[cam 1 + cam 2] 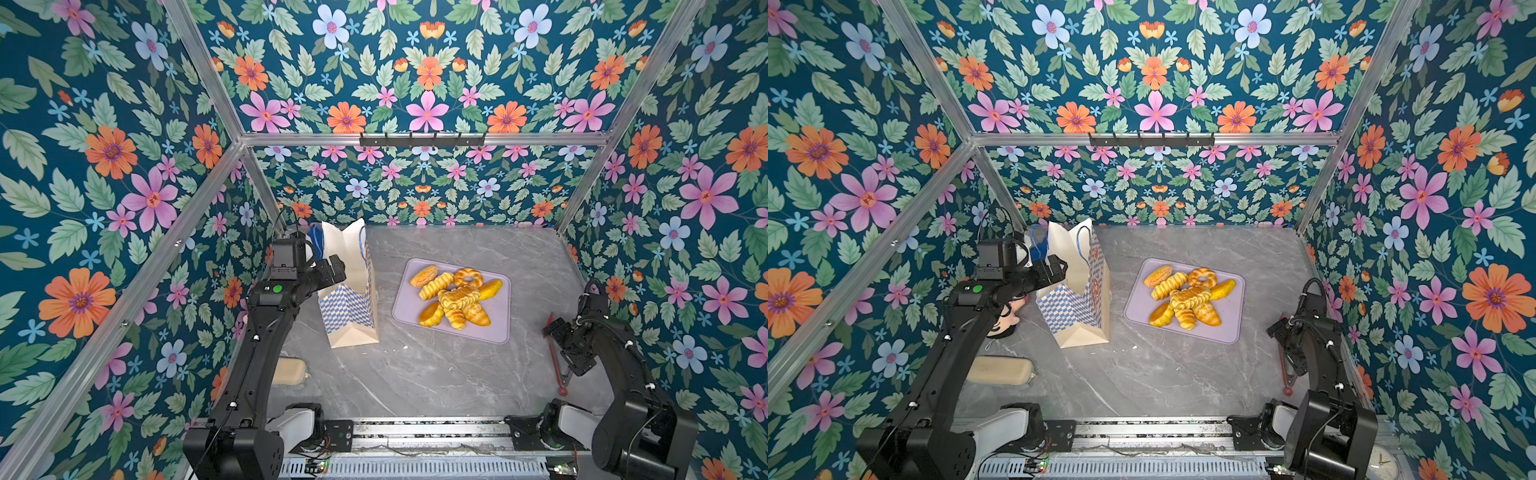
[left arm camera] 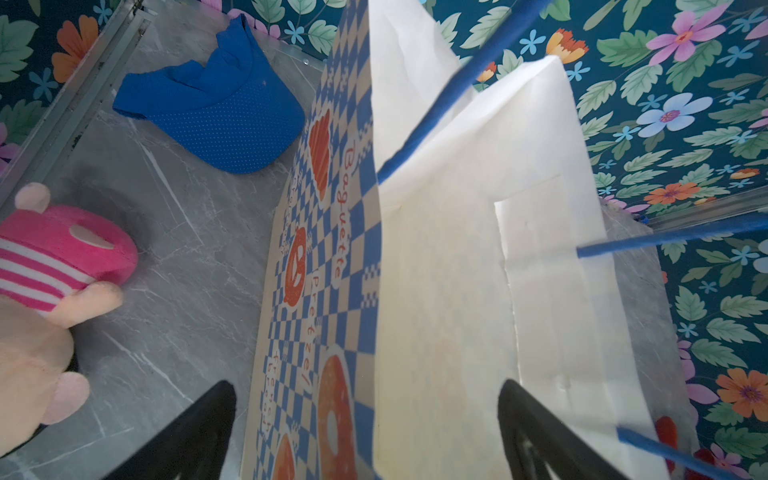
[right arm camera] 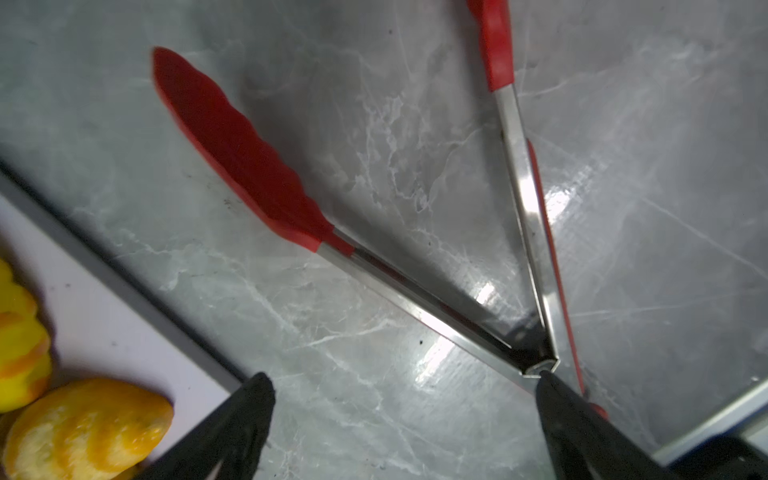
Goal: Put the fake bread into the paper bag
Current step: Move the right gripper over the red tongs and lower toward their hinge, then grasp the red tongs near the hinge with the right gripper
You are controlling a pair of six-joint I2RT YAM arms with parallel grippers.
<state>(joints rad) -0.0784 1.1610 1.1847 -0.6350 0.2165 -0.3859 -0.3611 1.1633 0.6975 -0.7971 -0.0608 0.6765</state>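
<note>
Glossy golden fake bread (image 1: 455, 297) is heaped on a smooth lavender tray (image 1: 498, 332) near the marble table's (image 1: 415, 374) centre.
The stiff checkered paper bag (image 1: 349, 307) is stood upright at the tray's 9 o'clock. The left gripper (image 2: 368, 386) is poised at its mouth, jaws spread wide across one wall. At 4 o'clock, the right gripper (image 3: 403, 376) is angled downward, jaws wide, over red-tipped steel tongs (image 3: 249, 158).

- A robot test booth: floral panels (image 1: 428, 83) in an aluminium frame (image 1: 415, 139) stand around my left pincer (image 2: 365, 384) and right pincer (image 3: 401, 376).
- Grey marble-look surface (image 1: 415, 374) beneath both; mounting rail (image 1: 428, 432) behind them.
</note>
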